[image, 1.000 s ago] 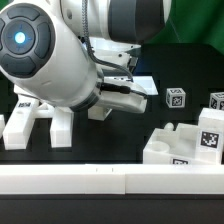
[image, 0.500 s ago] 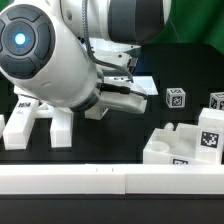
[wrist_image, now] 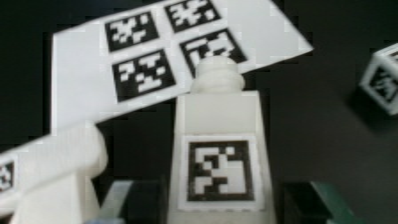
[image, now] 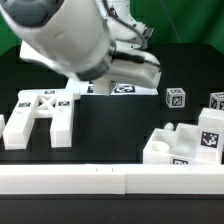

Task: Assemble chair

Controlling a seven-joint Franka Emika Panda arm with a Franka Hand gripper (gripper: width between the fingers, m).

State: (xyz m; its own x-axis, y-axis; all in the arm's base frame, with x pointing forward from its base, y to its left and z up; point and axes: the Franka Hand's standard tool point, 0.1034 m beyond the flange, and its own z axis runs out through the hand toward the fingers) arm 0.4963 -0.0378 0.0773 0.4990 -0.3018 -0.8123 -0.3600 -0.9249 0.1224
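Nearest to us, along the lower edge of the exterior view, a long white rail point(image: 110, 182) is running across the black table point(image: 110, 135). Just behind it, in the exterior view's lower left, the cross-braced plate point(image: 40, 115) is lying flat with its short legs pointing toward the rail. In the exterior view's lower right, the notched blocks point(image: 168, 148) are sitting together, showing their square tags. Farther back on the exterior view's right, two small tagged pieces point(image: 176, 98) point(image: 218, 100) are standing apart from each other.

In the upper middle of the exterior view, the glossy arm point(image: 70, 40) is filling much of the frame, and its claw point(image: 135, 70) is hanging over the marker board point(image: 125, 88), which is lying flat on the table.

Through the wrist view we are looking down the claw point(wrist_image: 219, 205). Its dark fingers point(wrist_image: 116, 200) are standing at a narrow setting on either side of a white bar point(wrist_image: 217, 140), and they appear to be gripping it. The bar is carrying one square tag on its face and a round peg at its far end. Beyond the bar, the marker board point(wrist_image: 178, 50) is showing four tags. Beside the bar, another white part point(wrist_image: 50, 175) is lying close by, and a tagged piece point(wrist_image: 381, 80) is showing at the picture's edge.
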